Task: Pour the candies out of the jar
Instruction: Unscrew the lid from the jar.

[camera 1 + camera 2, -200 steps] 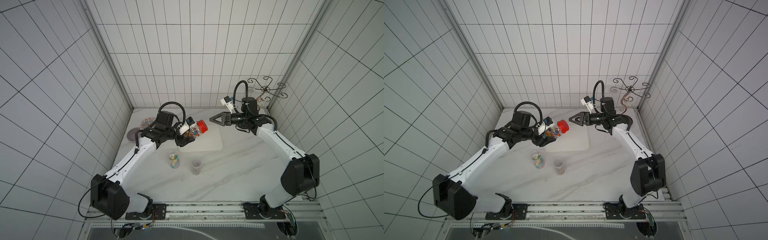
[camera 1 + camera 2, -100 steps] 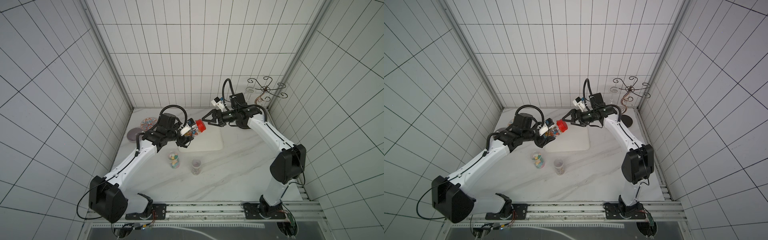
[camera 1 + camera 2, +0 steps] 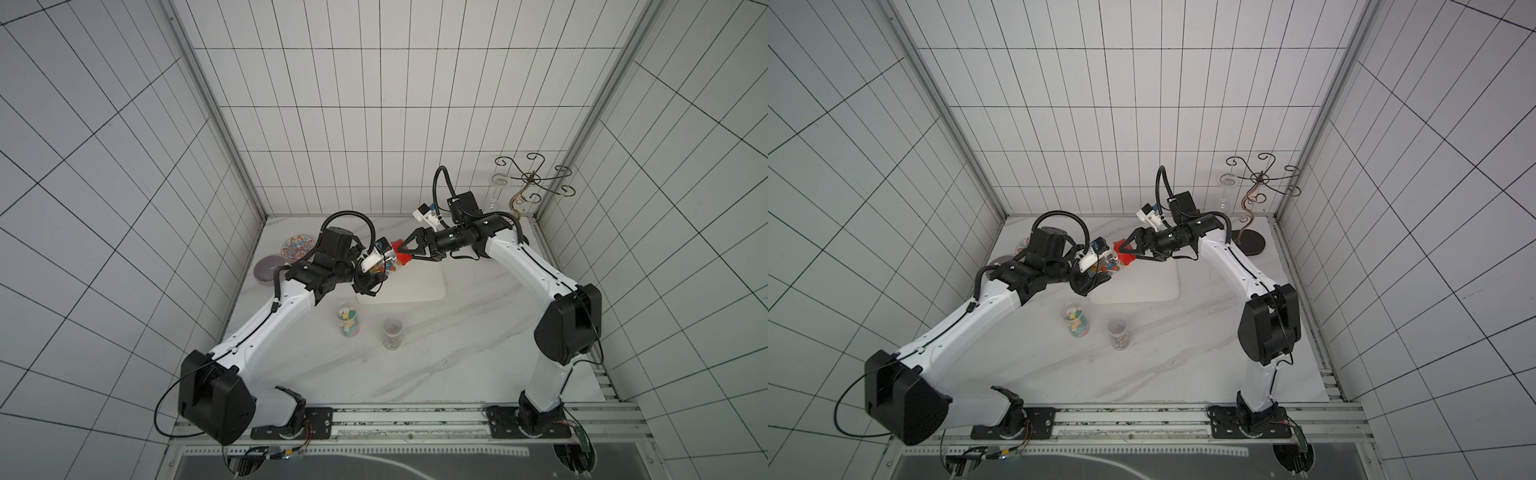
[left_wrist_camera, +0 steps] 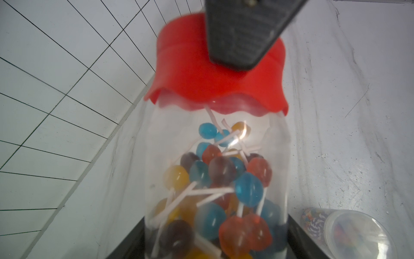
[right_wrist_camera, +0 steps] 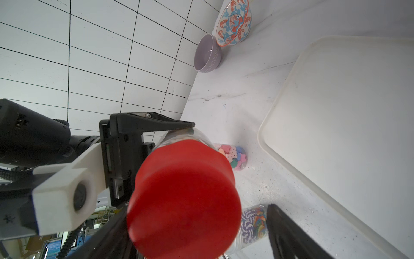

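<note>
In both top views the left hand is clamped round the body of the clear jar and holds it off the tabletop, over the edge of the white tray nearest the left arm. The jar lies tipped well over, its long axis running toward the right hand, red lid foremost. The right hand meets it head-on along that axis, jaws spread and set astride the lid, so the right arm is the one placed to take the lid. The left wrist view looks along the jar: the candies, coloured balls on thin white sticks, are heaped at the gripped end, the lid is on, and one finger of the right hand lies across its side, seemingly touching. The right wrist view looks straight at the lid's flat top, with a finger of the left hand pressed on the jar's wall behind it. The right hand's own finger seen here stands clear of the lid, a gap showing, so this hand is open and grips nothing yet. Nothing can pour, it seems, until the lid is off, and that move turns on the right hand closing squarely on the lid along the jar's axis.
</note>
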Tool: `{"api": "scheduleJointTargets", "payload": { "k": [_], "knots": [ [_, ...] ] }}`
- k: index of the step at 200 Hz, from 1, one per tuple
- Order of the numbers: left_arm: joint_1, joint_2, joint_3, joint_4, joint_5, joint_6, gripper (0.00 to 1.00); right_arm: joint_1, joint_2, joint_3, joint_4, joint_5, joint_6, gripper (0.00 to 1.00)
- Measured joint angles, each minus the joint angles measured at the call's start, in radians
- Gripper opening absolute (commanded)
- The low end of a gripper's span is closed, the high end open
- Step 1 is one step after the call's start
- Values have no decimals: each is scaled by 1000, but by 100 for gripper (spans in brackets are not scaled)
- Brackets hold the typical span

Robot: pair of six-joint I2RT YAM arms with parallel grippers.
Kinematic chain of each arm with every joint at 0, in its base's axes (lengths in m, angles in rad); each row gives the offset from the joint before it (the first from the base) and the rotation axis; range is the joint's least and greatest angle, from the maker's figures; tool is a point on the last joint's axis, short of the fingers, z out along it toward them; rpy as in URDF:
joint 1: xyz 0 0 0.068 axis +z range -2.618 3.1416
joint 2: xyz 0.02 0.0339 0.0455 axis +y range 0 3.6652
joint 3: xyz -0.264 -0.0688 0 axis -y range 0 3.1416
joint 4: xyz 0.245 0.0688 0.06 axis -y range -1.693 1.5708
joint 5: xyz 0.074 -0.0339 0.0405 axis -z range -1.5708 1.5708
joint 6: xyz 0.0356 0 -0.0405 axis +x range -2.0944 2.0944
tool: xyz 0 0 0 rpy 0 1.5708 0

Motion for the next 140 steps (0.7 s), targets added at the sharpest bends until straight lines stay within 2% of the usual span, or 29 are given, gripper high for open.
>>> {"api": "scheduleJointTargets", "payload": {
  "k": [26, 90, 140],
  "knots": [
    [-2, 1, 0, 1, 2, 0, 59, 0, 0, 0, 32, -10, 2, 81],
    [-6, 8, 0, 13, 19, -6, 59, 0, 8, 0, 105, -51, 26, 58],
    [-5, 10, 0, 33, 24, -23, 59, -1, 7, -1, 140, -58, 27, 54]
  ]
}}
